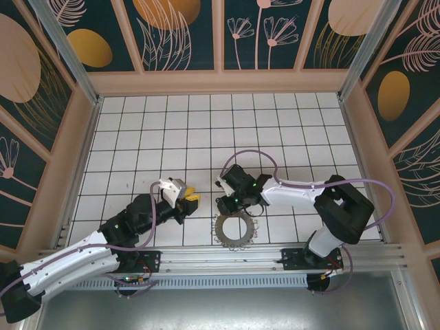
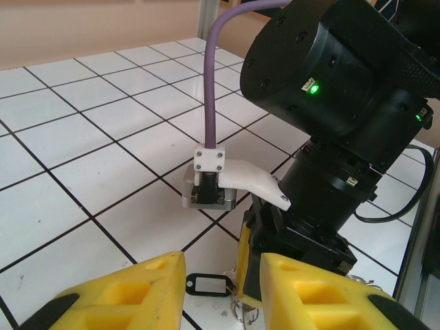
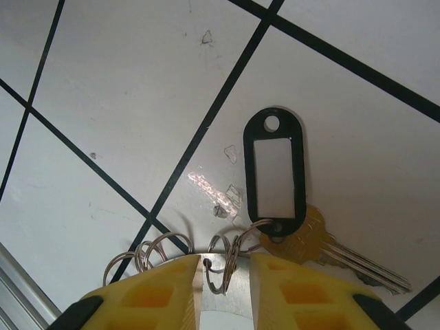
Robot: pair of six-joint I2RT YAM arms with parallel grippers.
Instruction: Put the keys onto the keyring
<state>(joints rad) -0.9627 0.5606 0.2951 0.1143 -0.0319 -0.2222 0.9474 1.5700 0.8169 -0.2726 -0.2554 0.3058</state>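
You have a white tiled surface [image 1: 137, 137] walled on three sides. The left arm [image 1: 75, 258] reaches in from the near left corner and the right arm [image 1: 295, 192] from the near right. Their wrists face each other near the middle of the front rows.

The keyring [image 1: 220, 231], a grey metal hoop, lies flat on the surface close to the near rail, just below the right wrist.

The right claw [image 3: 225, 271] is open astride the hoop's rim, with grey metal filling the gap between its yellow fingers. The left claw [image 2: 221, 275] stands apart with nothing between its fingers; you see bare tile and the tag through the gap.

The black key tag [image 3: 275, 172], with its clear window, lies flat just beyond the rim. The brass key [image 3: 330, 254] lies flat under the tag's lower end, its blade angled away from the hoop.

Small wire loops [image 3: 148, 251] fringe the rim. One meets the tag's lower end, but you cannot tell whether it is threaded onto the hoop.
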